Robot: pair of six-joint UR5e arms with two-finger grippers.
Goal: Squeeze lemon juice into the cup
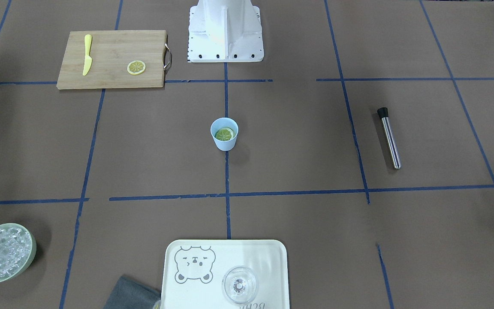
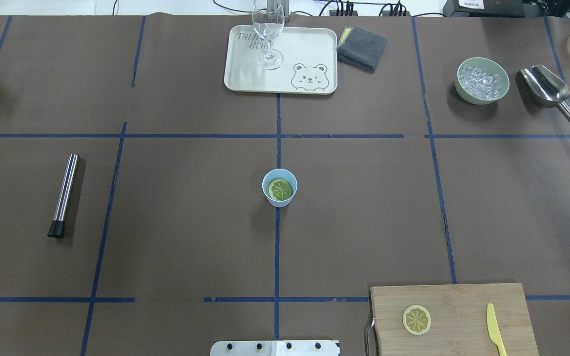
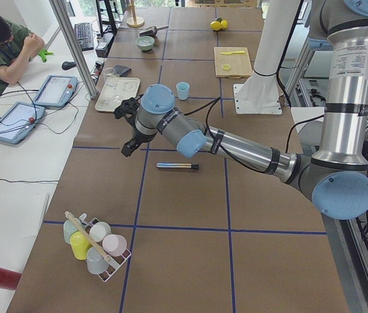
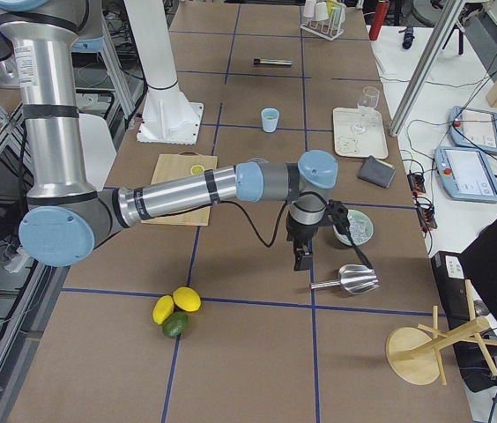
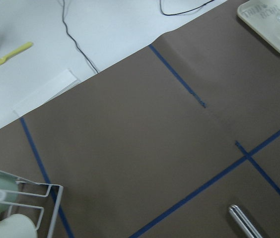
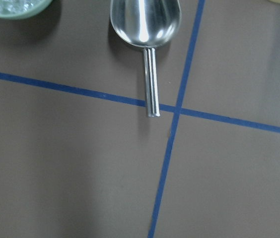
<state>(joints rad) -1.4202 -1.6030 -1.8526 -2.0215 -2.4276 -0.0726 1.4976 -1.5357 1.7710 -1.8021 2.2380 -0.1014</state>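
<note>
Wooden board nearest carries a spare slice; the lemon lies in the cup, so best steer the left tool and right tool, whose spread I cannot tell, well clear.

My overhead view looks forward and down from behind the base; the front view faces it across the table, steeply down — both centre on the cup. The side views look along the table from either end, high and far. The wrist cameras sit close: left by the rod, right over the scoop.
</note>
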